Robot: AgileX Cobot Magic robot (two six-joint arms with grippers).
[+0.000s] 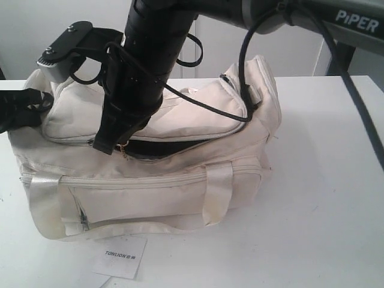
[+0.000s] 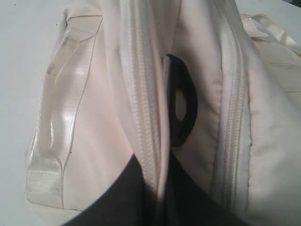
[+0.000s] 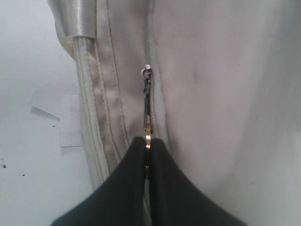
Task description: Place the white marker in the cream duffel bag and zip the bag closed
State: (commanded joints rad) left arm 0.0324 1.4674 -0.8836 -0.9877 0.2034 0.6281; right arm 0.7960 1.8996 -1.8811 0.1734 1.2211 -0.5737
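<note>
The cream duffel bag [image 1: 180, 174] lies on its side on the white table, and its curved top zip gapes to show black lining [image 1: 165, 147]. My right gripper [image 1: 115, 143] reaches across to the left part of the bag. It is shut on the gold zip pull [image 3: 147, 140], close under the zip slider [image 3: 147, 75]. My left gripper [image 1: 37, 107] is at the bag's left end, shut on a fold of cream zip edge [image 2: 157, 155] beside a black end ring [image 2: 184, 101]. The white marker is out of view.
A white "TONLION" paper card [image 1: 120, 255] lies on the table in front of the bag. The right arm's black cable [image 1: 243, 72] loops over the bag's right end. The bag's shiny strap handles [image 1: 217, 189] hang down its front.
</note>
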